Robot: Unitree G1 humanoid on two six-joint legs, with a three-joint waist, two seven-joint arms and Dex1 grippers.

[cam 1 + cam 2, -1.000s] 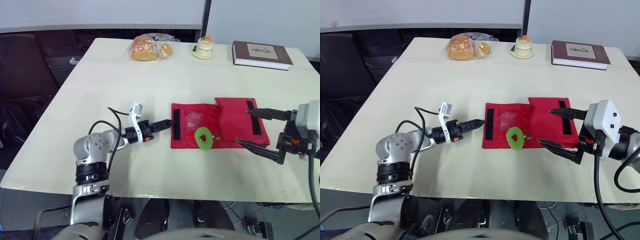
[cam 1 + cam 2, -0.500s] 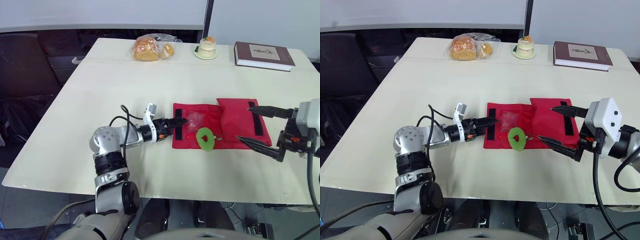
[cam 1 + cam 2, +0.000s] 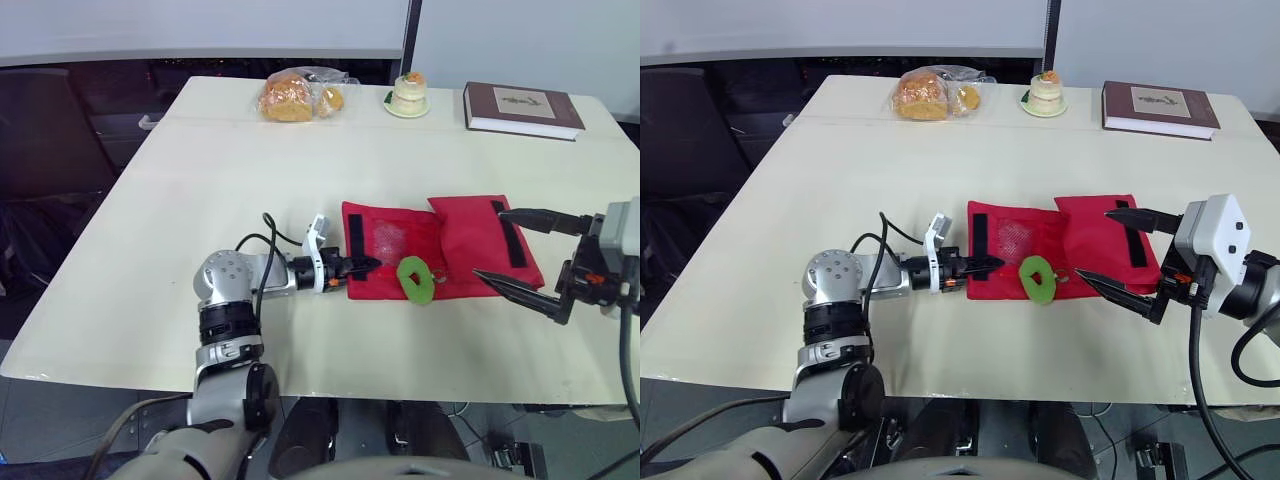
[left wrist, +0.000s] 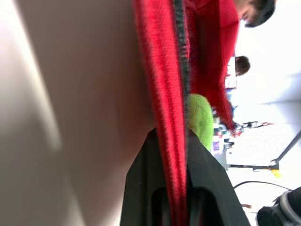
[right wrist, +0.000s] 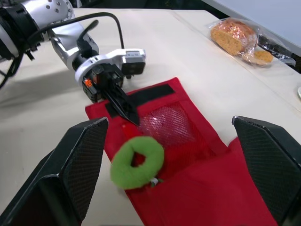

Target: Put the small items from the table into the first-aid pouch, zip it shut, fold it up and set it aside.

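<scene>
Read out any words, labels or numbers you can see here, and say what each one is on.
On the book: a cover label with print, too small to read.
On the pouch and the bread bag: no text I can read.

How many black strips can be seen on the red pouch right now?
2. One black strip lies on the left panel of the red pouch, the other on its right panel. Folded fabric may hide more.

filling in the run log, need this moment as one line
left end effector: shut on pouch edge | right end effector: open, at pouch's right end | green ring: on pouch
</scene>
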